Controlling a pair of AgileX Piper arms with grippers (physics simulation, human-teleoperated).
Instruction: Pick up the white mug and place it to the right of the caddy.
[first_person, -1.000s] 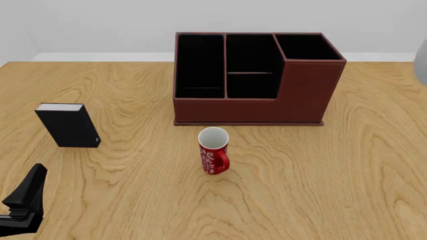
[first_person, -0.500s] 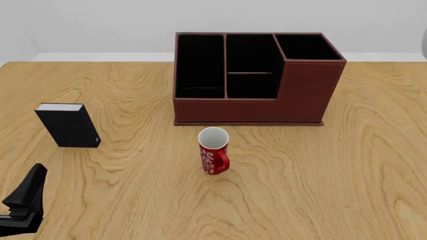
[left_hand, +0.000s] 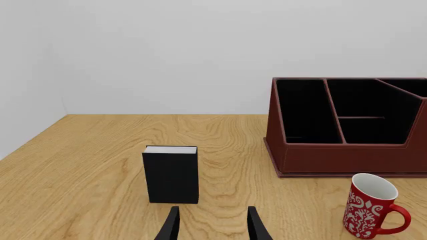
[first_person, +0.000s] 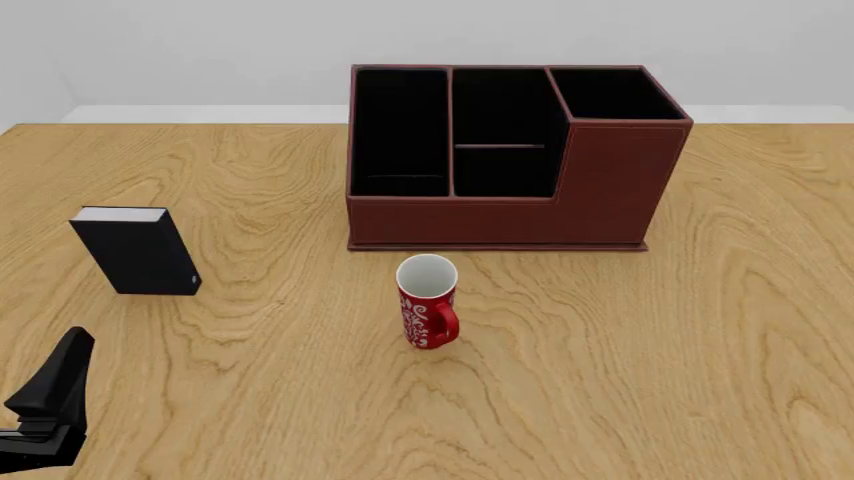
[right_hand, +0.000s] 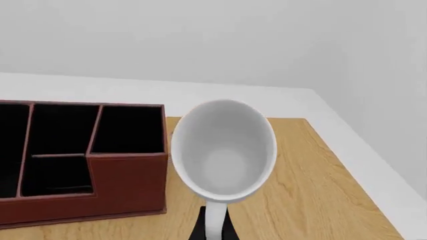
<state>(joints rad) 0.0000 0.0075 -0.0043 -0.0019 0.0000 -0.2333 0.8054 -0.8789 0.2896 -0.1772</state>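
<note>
Grey blur at the front view's right edge a second ago is gone now; nothing else moved. White mug (right_hand: 223, 150) fills center of the right wrist view, lifted, handle down at the right pincer (right_hand: 213, 227), evidently gripped there. Caddy (right_hand: 80, 160) sits lower left. Left pincer (left_hand: 212, 225) open, empty, near black box (left_hand: 171, 174) and red mug (first_person: 427, 300). Risk: handle-only grip lets mug swing or slip, clipping the caddy wall above desk (first_person: 641, 340).

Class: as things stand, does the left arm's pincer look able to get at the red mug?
Probably yes: the left pincer is open and holds nothing, and only bare table lies between it and the red mug.
</note>
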